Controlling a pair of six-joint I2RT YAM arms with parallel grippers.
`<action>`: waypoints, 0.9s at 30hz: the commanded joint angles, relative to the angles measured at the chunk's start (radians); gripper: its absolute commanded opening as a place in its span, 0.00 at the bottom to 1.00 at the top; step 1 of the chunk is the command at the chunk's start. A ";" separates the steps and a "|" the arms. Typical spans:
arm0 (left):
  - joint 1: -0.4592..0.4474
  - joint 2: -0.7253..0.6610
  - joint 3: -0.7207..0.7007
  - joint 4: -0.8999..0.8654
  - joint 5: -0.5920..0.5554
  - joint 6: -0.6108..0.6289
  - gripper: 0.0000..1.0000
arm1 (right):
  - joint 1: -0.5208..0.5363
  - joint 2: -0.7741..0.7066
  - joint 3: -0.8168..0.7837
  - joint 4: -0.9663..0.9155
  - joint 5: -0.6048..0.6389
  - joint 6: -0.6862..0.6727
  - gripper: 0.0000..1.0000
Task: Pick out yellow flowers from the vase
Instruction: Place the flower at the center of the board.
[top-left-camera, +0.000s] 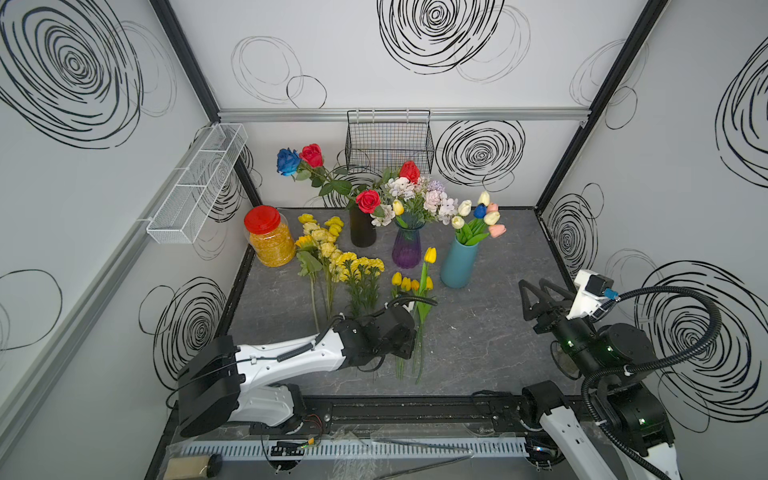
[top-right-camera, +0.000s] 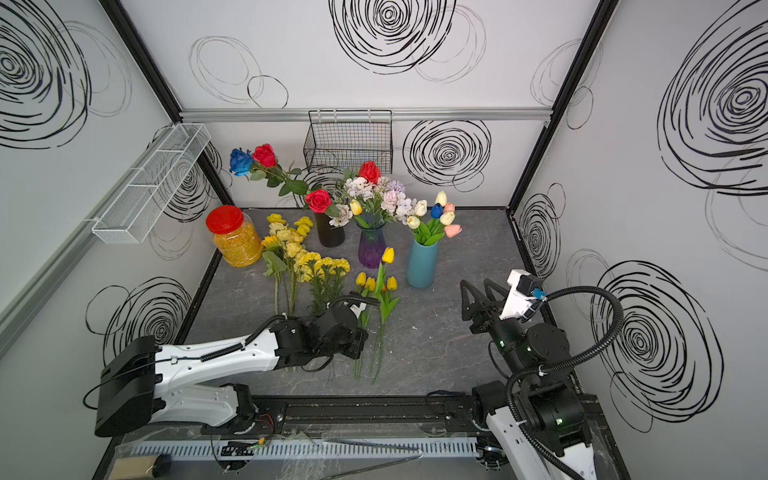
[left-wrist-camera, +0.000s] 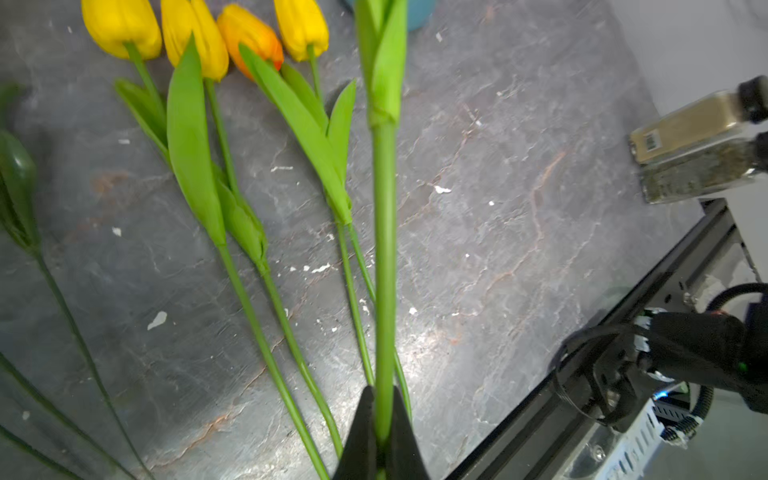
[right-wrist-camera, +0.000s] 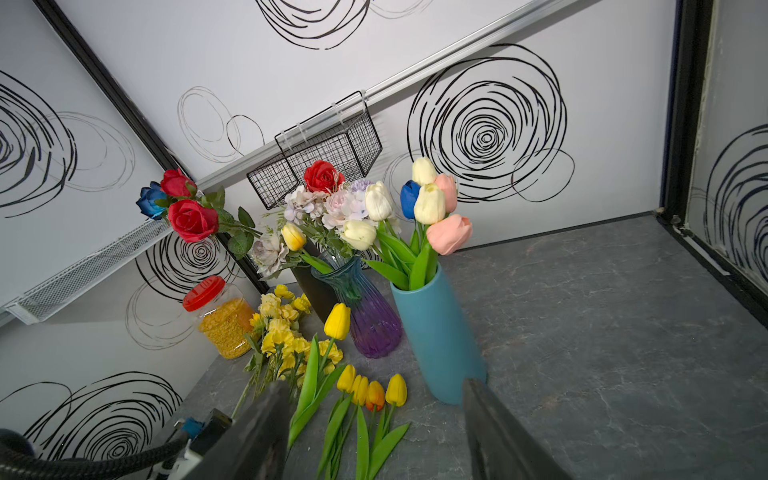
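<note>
We see the left gripper (left-wrist-camera: 383, 432) clamped low on the green stem of a single yellow tulip (top-left-camera: 430, 254), its black fingers (left-wrist-camera: 361, 440) pressing the stem from both sides. The tulip's head points to the far side, just in front of the ribbed purple glass vase (top-left-camera: 407, 249) and left of the tall teal ceramic vase (top-left-camera: 457, 266). We cannot tell whether its stem touches the grey marbled tabletop (top-left-camera: 498, 353).

Just left of it, four more yellow tulips (top-left-camera: 409, 283), one tinged orange, lie flat on the tabletop with their heads toward the far side. Further left lies a loose heap of mixed yellow blooms (top-left-camera: 328, 249), their stems pointing near, beside a clear plastic jar with a red lid (top-left-camera: 270, 241).

One yellow tulip bud (top-left-camera: 398, 207) stands in the purple glass vase among white, pink and lilac blooms. The black vase (top-left-camera: 363, 230) to its left holds red and blue roses. The teal ceramic vase holds white, pink and blue tulips.

The right gripper (top-left-camera: 532, 284) hovers over the right side of the tabletop, nearer to us than the teal ceramic vase. Its jaws are spread apart with nothing between them.
</note>
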 joint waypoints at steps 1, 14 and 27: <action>0.023 0.060 0.001 0.056 0.069 -0.048 0.04 | 0.005 -0.014 -0.011 0.020 0.015 0.009 0.69; 0.083 0.221 0.007 0.125 0.112 -0.054 0.05 | 0.005 -0.028 -0.033 0.010 0.042 -0.010 0.70; 0.095 0.222 -0.003 0.133 0.111 -0.061 0.32 | 0.003 -0.029 -0.054 0.012 0.071 -0.017 0.72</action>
